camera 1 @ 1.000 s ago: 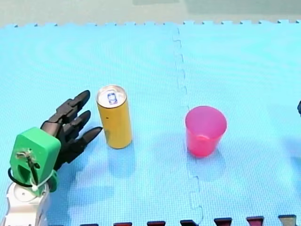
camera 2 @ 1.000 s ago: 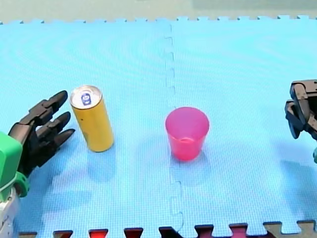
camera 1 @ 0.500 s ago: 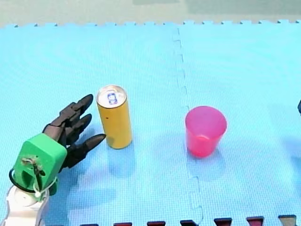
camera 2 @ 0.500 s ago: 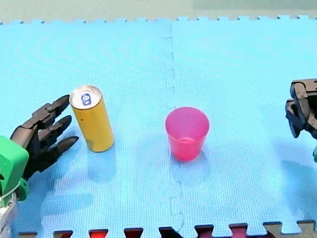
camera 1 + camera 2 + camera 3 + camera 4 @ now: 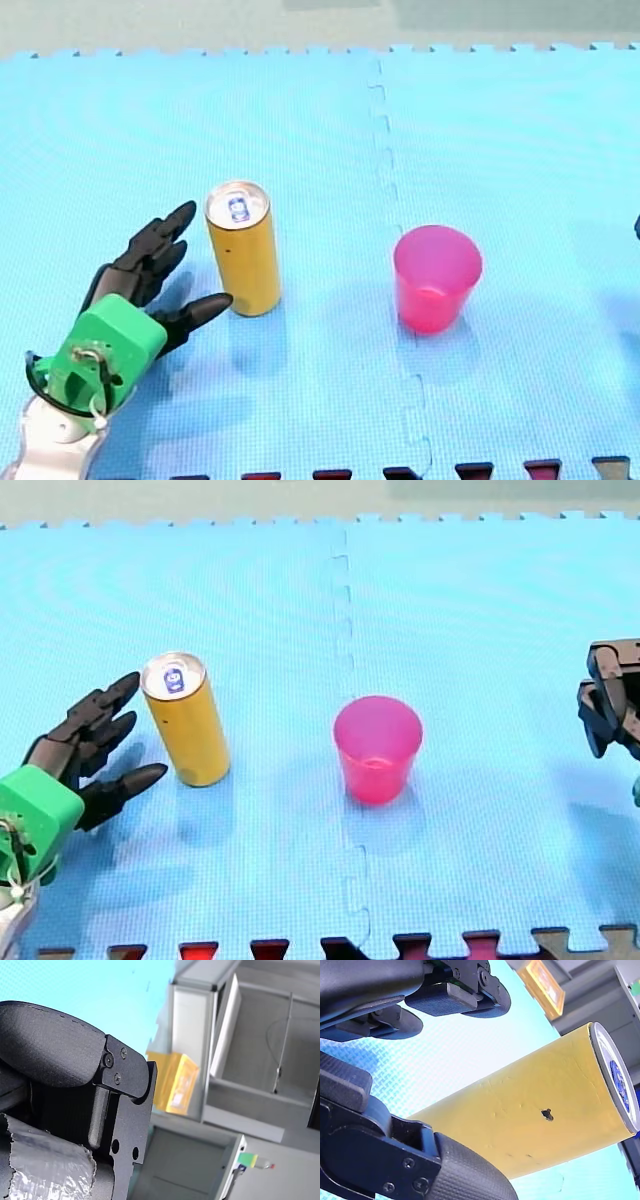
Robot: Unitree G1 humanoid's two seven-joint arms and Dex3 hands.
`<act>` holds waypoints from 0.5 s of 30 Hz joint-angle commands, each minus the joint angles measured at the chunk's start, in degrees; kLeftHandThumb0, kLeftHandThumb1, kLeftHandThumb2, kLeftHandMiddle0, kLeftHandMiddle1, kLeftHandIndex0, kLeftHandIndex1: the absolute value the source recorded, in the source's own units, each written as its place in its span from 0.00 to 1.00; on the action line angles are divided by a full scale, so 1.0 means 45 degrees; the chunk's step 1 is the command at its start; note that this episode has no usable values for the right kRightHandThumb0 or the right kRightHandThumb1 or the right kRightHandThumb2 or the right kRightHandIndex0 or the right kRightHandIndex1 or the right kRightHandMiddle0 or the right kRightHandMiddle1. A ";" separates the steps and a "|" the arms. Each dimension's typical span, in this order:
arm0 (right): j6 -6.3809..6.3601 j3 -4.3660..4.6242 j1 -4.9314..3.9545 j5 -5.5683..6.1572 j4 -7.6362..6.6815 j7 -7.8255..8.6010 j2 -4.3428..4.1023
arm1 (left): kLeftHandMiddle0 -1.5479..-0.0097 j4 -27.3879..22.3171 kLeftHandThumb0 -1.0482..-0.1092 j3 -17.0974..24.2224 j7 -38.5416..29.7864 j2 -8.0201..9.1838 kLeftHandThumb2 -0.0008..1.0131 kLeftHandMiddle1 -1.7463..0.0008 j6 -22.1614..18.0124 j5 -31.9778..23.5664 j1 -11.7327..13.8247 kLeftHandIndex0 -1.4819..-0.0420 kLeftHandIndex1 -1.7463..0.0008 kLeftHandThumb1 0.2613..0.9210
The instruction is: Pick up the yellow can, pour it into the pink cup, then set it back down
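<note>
One blue foam mat [image 5: 500, 120] is bearing one upright yellow can [image 5: 243, 250] and, at its 3 o'clock, one pink cup [image 5: 437, 277], the left hand [image 5: 150, 280] hovering wide and empty at the can's 8 o'clock, the right hand [image 5: 610, 695] curled, empty, at the cup's 3 o'clock.

Bare mat [image 5: 335, 215] between can [image 5: 243, 255] and cup [image 5: 436, 278]
</note>
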 commanded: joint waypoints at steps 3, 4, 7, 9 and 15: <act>-0.0021 0.0010 -0.0049 -0.0071 0.0043 -0.0095 -0.0145 | 0.77 0.0054 0.11 -0.0062 0.0083 0.0076 0.00 1.00 -0.0117 0.0032 0.0000 0.82 1.00 0.84; -0.0025 0.0017 -0.0048 -0.0094 0.0045 -0.0118 -0.0151 | 0.77 0.0063 0.11 -0.0067 0.0086 0.0082 0.00 1.00 -0.0130 0.0026 -0.0003 0.82 1.00 0.84; -0.0055 0.0054 -0.0038 -0.0179 0.0045 -0.0227 -0.0162 | 0.77 0.0115 0.11 -0.0041 -0.0045 0.0088 0.00 1.00 -0.0193 -0.0098 -0.0013 0.82 1.00 0.85; -0.0076 0.0083 -0.0032 -0.0228 0.0045 -0.0307 -0.0168 | 0.77 0.0141 0.11 -0.0007 -0.0173 0.0080 0.00 1.00 -0.0205 -0.0214 -0.0023 0.82 1.00 0.85; -0.0082 0.0112 -0.0041 -0.0279 0.0060 -0.0382 -0.0194 | 0.77 0.0212 0.12 0.0026 -0.0306 0.0077 0.00 1.00 -0.0188 -0.0335 -0.0069 0.82 1.00 0.85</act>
